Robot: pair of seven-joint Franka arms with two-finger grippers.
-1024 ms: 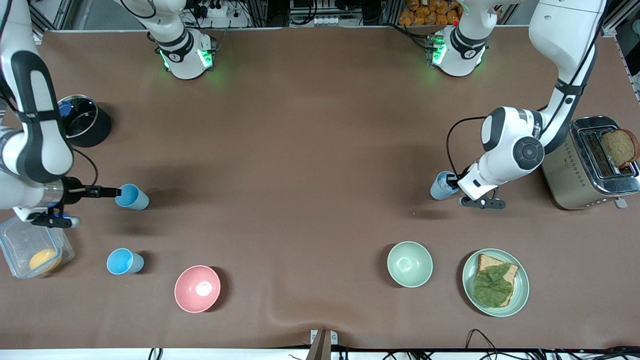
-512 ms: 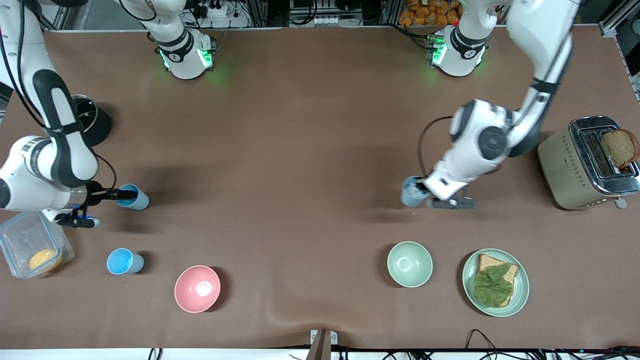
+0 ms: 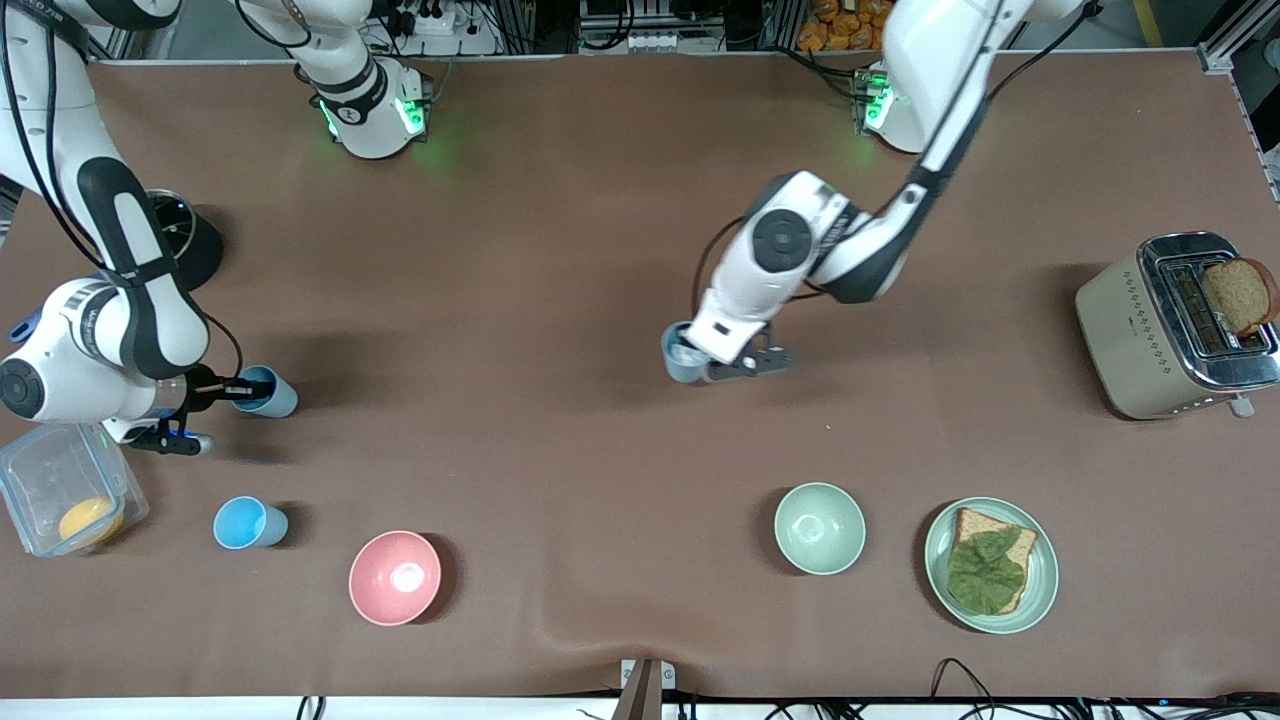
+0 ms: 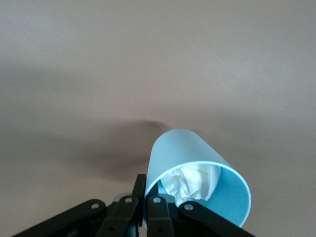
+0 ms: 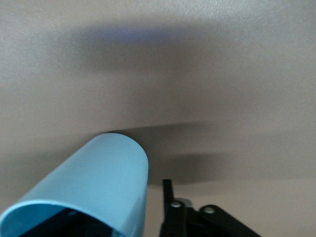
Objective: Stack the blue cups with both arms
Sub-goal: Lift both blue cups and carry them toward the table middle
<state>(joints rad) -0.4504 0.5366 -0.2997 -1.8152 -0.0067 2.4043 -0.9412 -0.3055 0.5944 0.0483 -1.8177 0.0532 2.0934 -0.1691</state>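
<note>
My left gripper (image 3: 697, 362) is shut on the rim of a grey-blue cup (image 3: 680, 357) and holds it over the middle of the table. In the left wrist view the fingers (image 4: 154, 207) pinch the wall of that cup (image 4: 197, 158), which has crumpled white paper (image 4: 193, 179) inside. My right gripper (image 3: 240, 390) is open at the mouth of a sky-blue cup (image 3: 270, 393) standing near the right arm's end. In the right wrist view one finger (image 5: 168, 197) stands outside this cup (image 5: 98, 182), apart from its wall; the other finger is hidden. A second sky-blue cup (image 3: 248, 523) stands nearer the camera.
A pink bowl (image 3: 394, 577), a pale green bowl (image 3: 819, 528) and a plate (image 3: 1043, 590) with bread and lettuce lie near the camera. A toaster (image 3: 1140, 330) holding bread stands at the left arm's end. A black pot (image 3: 185, 245) and a clear box (image 3: 40, 480) are by the right arm.
My left arm has carried the grey-blue cup from beside the toaster toward the table's middle. My right gripper has moved down to the sky-blue cup's mouth.
</note>
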